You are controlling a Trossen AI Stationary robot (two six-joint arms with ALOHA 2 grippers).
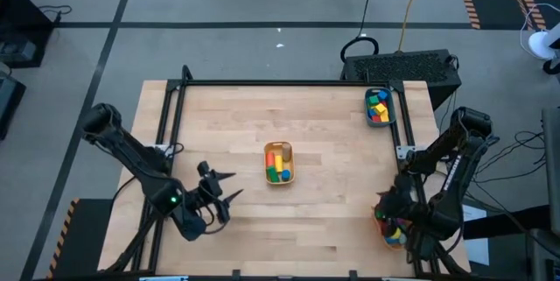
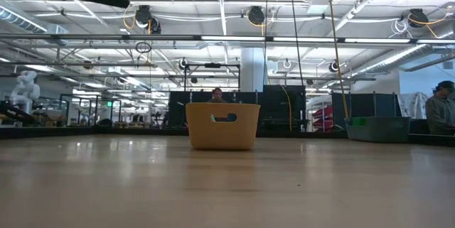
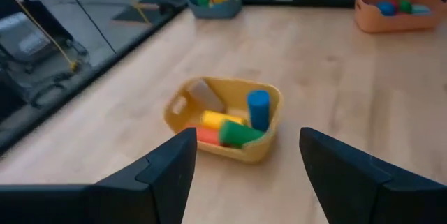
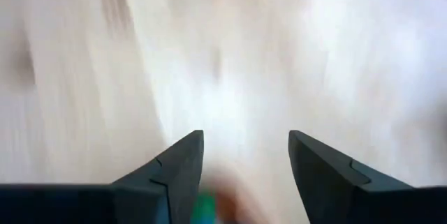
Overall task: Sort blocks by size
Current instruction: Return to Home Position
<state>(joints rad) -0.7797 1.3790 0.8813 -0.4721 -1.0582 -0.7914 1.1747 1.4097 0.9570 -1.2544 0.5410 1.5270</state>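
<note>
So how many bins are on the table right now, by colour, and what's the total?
Yellow bin: 1
Teal bin: 1
Orange bin: 1
Total: 3 bins

Red, yellow, green and blue blocks (image 1: pixel 279 167) lie in 3 bins (image 1: pixel 266 163).

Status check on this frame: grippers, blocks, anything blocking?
Left gripper open, empty, facing yellow bin. Right gripper open, empty, by orange bin. Blocks sit in those and teal bin; none loose seen. Nothing in the way.
</note>
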